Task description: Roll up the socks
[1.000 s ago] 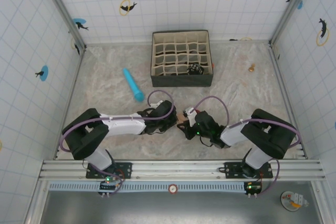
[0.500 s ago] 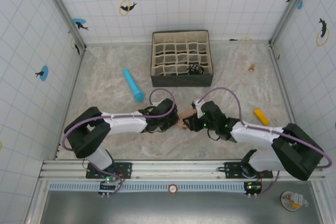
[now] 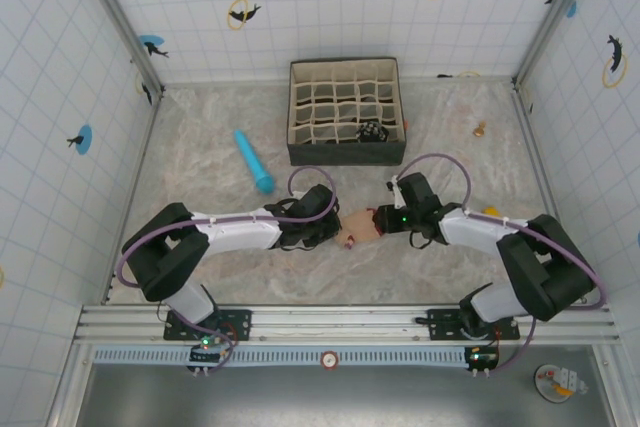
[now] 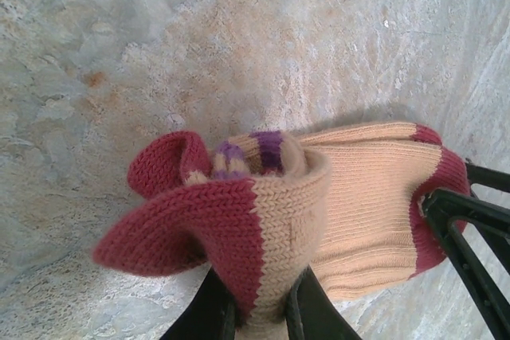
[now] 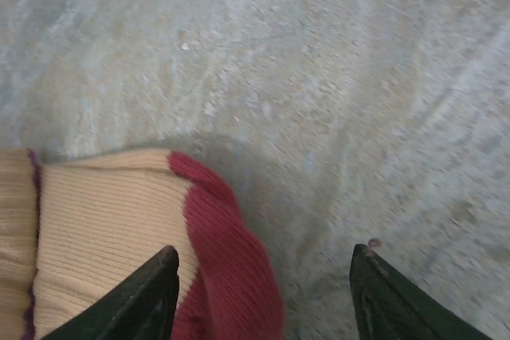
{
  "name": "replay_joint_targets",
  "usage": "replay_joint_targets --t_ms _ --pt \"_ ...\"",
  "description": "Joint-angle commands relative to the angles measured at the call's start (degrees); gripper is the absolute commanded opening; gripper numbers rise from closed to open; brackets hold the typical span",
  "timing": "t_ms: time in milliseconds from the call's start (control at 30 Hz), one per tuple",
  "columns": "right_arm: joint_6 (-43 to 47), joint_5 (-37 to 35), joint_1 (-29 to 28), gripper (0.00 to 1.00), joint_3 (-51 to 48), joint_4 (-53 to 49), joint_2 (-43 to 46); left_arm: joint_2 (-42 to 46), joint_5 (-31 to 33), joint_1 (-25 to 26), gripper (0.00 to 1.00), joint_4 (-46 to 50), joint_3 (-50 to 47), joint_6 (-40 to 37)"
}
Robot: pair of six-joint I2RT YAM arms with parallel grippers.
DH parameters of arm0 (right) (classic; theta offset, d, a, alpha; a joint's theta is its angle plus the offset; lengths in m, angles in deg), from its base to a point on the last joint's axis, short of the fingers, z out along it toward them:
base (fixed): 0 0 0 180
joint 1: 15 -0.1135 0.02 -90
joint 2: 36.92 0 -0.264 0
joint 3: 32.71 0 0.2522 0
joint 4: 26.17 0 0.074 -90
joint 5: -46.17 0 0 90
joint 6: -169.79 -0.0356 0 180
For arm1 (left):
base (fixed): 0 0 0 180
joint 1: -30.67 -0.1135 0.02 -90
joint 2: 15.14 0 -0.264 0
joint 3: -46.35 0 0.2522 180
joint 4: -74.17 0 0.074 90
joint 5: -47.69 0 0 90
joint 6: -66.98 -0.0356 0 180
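A peach sock [image 4: 374, 205] with maroon ends lies on the table between my two grippers [image 3: 358, 230]. My left gripper [image 4: 259, 312] is shut on a bunched fold of it, where the maroon toe [image 4: 183, 220] and a purple-striped cuff [image 4: 267, 147] curl upward. From the top my left gripper [image 3: 333, 228] sits at the sock's left end. My right gripper [image 5: 264, 254] is open just above the table, and the sock's other maroon end [image 5: 227, 252] lies between its fingers, close to the left one. From the top my right gripper [image 3: 386, 217] is at the sock's right end.
A dark compartment box [image 3: 346, 153] stands at the back, with a dark patterned bundle [image 3: 372, 131] in one cell. A blue cylinder [image 3: 253, 160] lies to its left. An orange piece [image 3: 491, 212] pokes out behind my right arm. A small brown object [image 3: 480, 129] sits far right.
My right gripper has opened and swung away from the near edge to the sock's right end, its arm stretching out. My left gripper has stayed in place, still holding the sock.
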Motion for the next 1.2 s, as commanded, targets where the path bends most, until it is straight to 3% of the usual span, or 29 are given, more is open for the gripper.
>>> replay_joint_targets --t_ms 0,167,367,433,633,833,1000,1167 --pt "-0.3 4.7 0.1 0.55 -1.2 1.3 -2.7 -1.2 -1.1 -0.5 0.0 2.7 1.4 -2.1" --pt "-1.3 8.8 0.1 0.43 -1.1 6.9 -7.1 -1.1 -1.0 -0.5 0.0 2.5 1.5 -2.7" --pt "-0.8 9.0 -0.6 0.06 2.0 9.1 -12.3 1.0 -1.7 -0.4 0.0 0.9 0.6 -4.1" --pt "-0.1 8.3 -0.9 0.0 4.6 9.0 -14.1 2.6 -2.0 -0.3 0.0 -1.0 -0.5 -4.5" --pt "3.2 6.4 -2.7 0.0 16.5 7.8 -21.2 4.8 -3.0 0.8 0.0 -2.4 -2.4 -5.0" --pt "7.9 2.6 -5.3 0.0 29.7 4.6 -29.4 5.9 1.0 1.0 0.0 1.3 -5.9 0.1" --pt "10.0 1.2 -5.8 0.0 32.4 4.5 -33.0 6.1 6.6 1.1 0.0 8.4 -5.7 2.7" --pt "12.2 0.4 -6.3 0.18 29.4 6.2 -31.1 6.3 9.0 0.3 0.0 11.3 -5.5 4.1"
